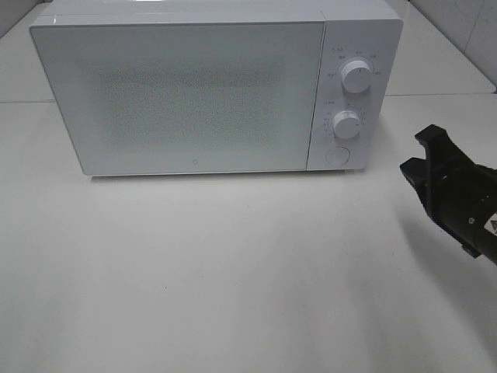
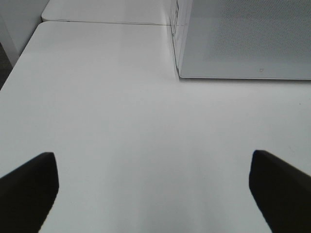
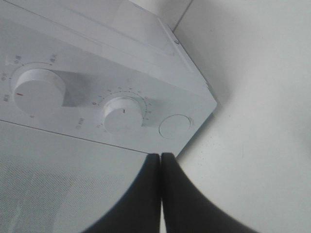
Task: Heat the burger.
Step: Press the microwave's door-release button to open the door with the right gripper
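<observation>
We see the right pincer [image 1: 423, 155] shut, empty, at three o'clock of the closed microwave [image 1: 194, 93]. The left pincer [image 2: 153, 160] gapes over the counter [image 1: 233, 272]. Where the burger is, we can't tell.

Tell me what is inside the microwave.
The door of the microwave is shut; its speckled white panel hides the inside. No burger shows in any view.
</observation>
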### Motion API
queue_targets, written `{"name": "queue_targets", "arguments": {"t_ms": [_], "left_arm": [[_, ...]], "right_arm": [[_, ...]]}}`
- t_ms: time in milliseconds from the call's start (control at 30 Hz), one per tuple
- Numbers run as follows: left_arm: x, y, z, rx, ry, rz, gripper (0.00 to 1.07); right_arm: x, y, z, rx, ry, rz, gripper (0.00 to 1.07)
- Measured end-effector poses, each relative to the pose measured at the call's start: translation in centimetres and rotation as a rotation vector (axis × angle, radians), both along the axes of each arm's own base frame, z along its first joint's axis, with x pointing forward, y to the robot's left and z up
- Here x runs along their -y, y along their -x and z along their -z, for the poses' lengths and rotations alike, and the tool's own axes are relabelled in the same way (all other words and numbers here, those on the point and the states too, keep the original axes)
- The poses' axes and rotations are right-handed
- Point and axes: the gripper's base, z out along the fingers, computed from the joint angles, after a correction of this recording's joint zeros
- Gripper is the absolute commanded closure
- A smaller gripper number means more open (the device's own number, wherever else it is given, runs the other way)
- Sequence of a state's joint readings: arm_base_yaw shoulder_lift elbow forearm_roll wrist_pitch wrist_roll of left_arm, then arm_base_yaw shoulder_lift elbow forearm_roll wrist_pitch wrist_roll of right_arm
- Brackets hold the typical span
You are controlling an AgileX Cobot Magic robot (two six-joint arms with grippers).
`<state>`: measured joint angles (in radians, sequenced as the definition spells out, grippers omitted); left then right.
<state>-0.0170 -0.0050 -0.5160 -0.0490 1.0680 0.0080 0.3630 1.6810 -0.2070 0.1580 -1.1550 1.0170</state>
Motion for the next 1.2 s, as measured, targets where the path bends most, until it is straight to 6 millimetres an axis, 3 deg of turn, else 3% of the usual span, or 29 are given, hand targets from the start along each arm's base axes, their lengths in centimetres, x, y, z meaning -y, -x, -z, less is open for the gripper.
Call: {"name": "queue_targets", "arguments": {"t_ms": [567,900,1200], "left_arm": [[0.0,0.0,0.0,0.000,0.000,0.000,0.06],[0.0,0.0,0.0,0.000,0.000,0.000,0.06],[0.0,0.0,0.0,0.000,0.000,0.000,0.06]], "right_arm": [[-2.4,-5.2,3.0,-0.144,-0.302,0.138,1.07],[-4.8,-7.4,3.7,-0.188,-0.355,0.135,1.07],[-5.2,-9.0,3.9,-0.224,-0.409,0.213,1.07]]}}
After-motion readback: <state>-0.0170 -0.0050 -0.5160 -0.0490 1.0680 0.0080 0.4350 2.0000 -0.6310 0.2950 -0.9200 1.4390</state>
